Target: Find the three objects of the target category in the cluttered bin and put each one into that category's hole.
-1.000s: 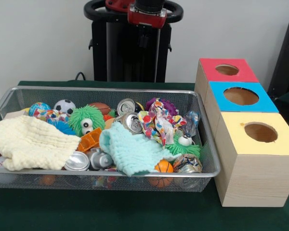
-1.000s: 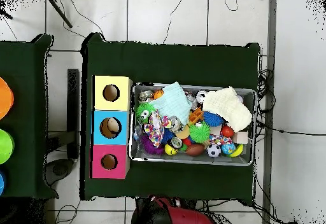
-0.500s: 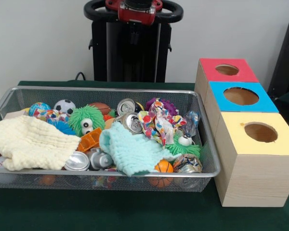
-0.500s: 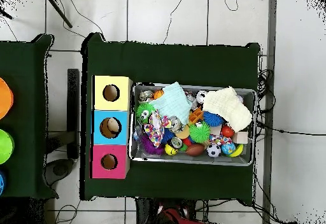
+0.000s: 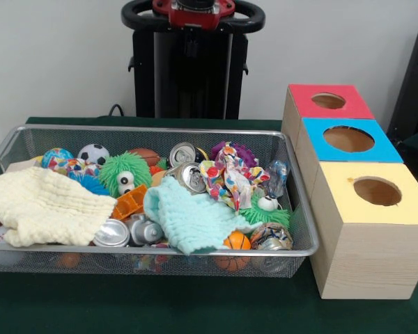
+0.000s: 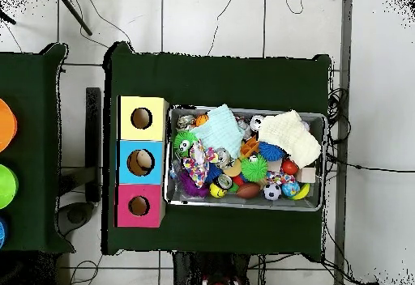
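A wire mesh bin [image 5: 153,129] holds a mixed heap: a cream cloth [image 5: 45,205], a pale teal cloth [image 5: 188,216], a patterned cloth [image 5: 226,177], crushed cans [image 5: 189,177], a green fuzzy toy [image 5: 125,172], a soccer ball [image 5: 93,154] and a small orange ball [image 5: 237,241]. To its right stand three wooden boxes with round holes, topped red [image 5: 303,97], blue [image 5: 386,149] and yellow [image 5: 334,202]. In the overhead view the bin [image 6: 243,206] lies right of the boxes, and something pale shows inside the blue box [image 6: 126,148]. A red arm part [image 5: 195,8] shows, drawn back at the pedestal; the dark gripper is faintly visible below it.
The bin and boxes sit on a dark green cloth-covered table [image 5: 195,306]. A second green table [image 6: 32,136] with coloured discs stands at the left of the overhead view. Cables [image 6: 340,104] trail over the tiled floor.
The red arm part has drawn back toward the pedestal, rising in the front view and nearly leaving the overhead view. The bin's contents have not shifted.
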{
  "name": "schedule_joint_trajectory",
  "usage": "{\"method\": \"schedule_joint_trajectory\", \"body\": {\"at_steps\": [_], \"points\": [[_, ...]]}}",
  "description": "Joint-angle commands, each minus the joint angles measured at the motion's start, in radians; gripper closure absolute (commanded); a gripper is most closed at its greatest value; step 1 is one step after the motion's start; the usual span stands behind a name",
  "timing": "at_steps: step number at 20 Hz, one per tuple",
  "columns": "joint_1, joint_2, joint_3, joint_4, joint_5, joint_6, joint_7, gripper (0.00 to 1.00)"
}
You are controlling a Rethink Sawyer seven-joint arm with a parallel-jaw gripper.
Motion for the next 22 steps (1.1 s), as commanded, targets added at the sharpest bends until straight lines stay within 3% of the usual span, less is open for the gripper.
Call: {"method": "schedule_joint_trajectory", "body": {"at_steps": [1, 9, 22], "points": [[-0.008, 0.063, 0.020, -0.033, -0.073, -0.145, 0.134, 1.00], [0.107, 0.117, 0.009, -0.014, -0.024, -0.194, 0.194, 1.00], [0.347, 0.048, 0.075, -0.006, 0.195, -0.096, 0.252, 1.00]]}}
